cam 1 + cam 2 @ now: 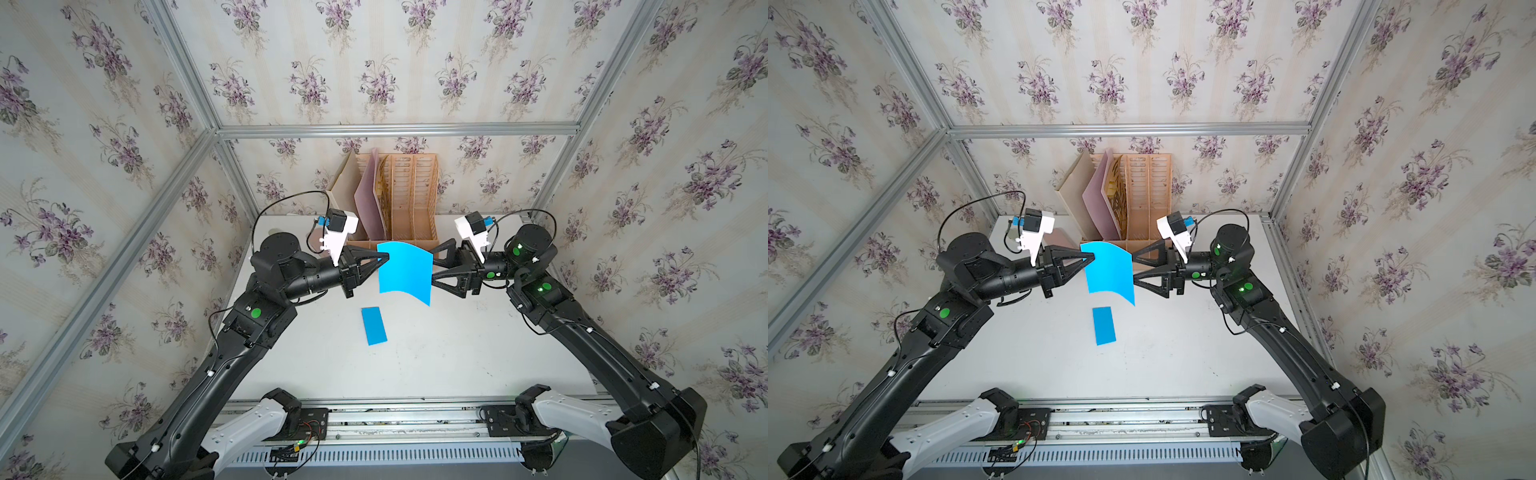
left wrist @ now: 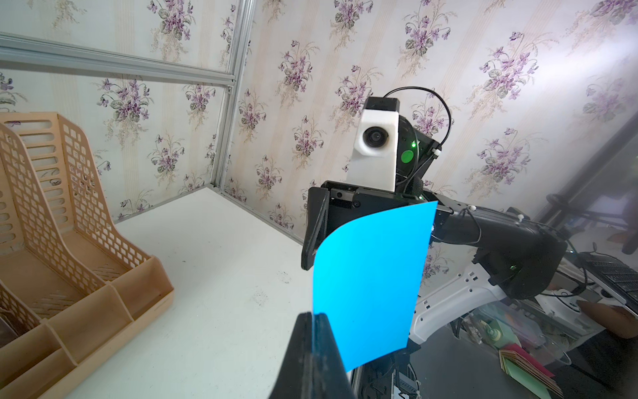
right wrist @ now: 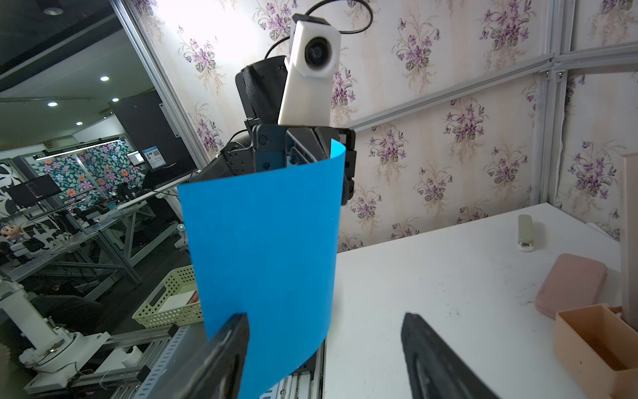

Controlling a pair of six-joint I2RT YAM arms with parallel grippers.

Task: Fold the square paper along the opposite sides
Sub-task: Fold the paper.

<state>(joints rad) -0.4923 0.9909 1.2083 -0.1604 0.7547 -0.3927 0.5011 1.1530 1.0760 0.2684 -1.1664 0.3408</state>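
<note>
Square paper (image 1: pixel 405 270) hangs upright and bowed above the tabletop (image 1: pixel 457 353). The left claw (image 1: pixel 384 258) pinches it at one edge, jaws closed on the sheet. The right claw (image 1: pixel 433 267) stands wide at the opposite edge, gripping nothing. Judged: positioned to take that side for the fold.

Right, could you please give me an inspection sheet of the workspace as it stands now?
Surface: white table, lightly scuffed.
Job's things: blue square paper held in the air, curved; folded blue paper lying flat on the table.
Clutter: beige file rack at the back, boards in it; pink case beside it.
Grippers: left gripper shut on the square paper's edge; right gripper open at the opposite edge.
Cables: black loops at both wrist cameras, clear of the paper.
Surroundings: floral wallpaper, aluminium frame.
</note>
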